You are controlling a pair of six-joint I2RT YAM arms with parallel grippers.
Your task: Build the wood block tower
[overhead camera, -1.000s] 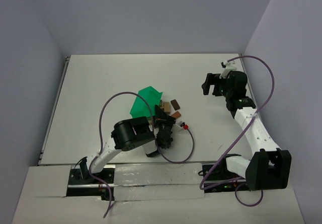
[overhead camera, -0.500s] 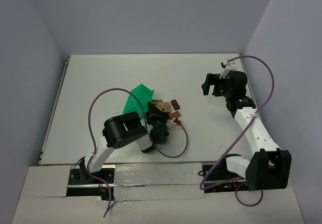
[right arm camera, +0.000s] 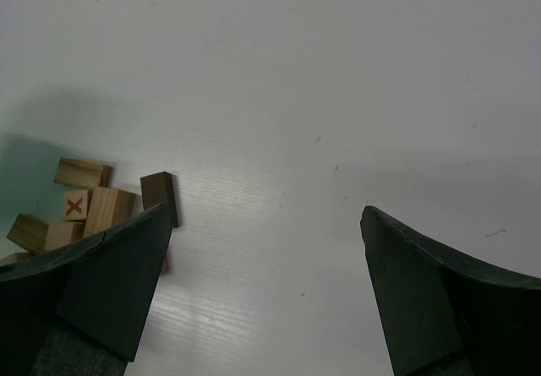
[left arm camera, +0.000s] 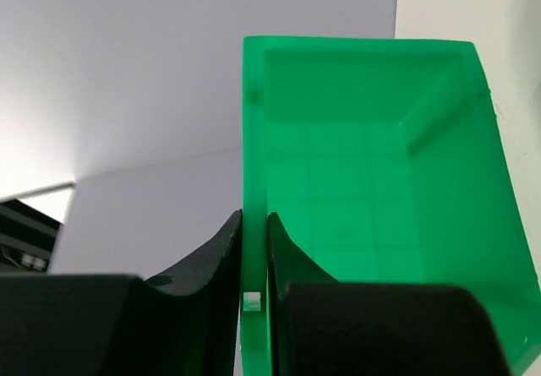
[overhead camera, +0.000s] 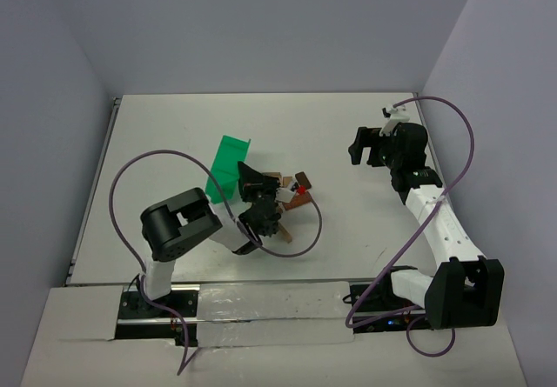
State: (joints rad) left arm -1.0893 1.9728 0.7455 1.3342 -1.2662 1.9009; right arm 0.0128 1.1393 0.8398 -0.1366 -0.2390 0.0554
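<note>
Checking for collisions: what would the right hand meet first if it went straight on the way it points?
Probably bare table; the wood blocks lie off to the side, though depth is unclear.

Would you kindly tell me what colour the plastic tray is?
The tray is bright green, clearest in the left wrist view.

The left arm [overhead camera: 180, 223] is folded low, its elbow out to the left and its forearm reaching right. The left gripper [left arm camera: 254, 253] is pinched nearly closed on one wall of a green tray [left arm camera: 372, 173]. The right arm [overhead camera: 438, 222] stretches forward; the right gripper [right arm camera: 266, 266] hangs with jaws spread wide, gripping nothing
</note>
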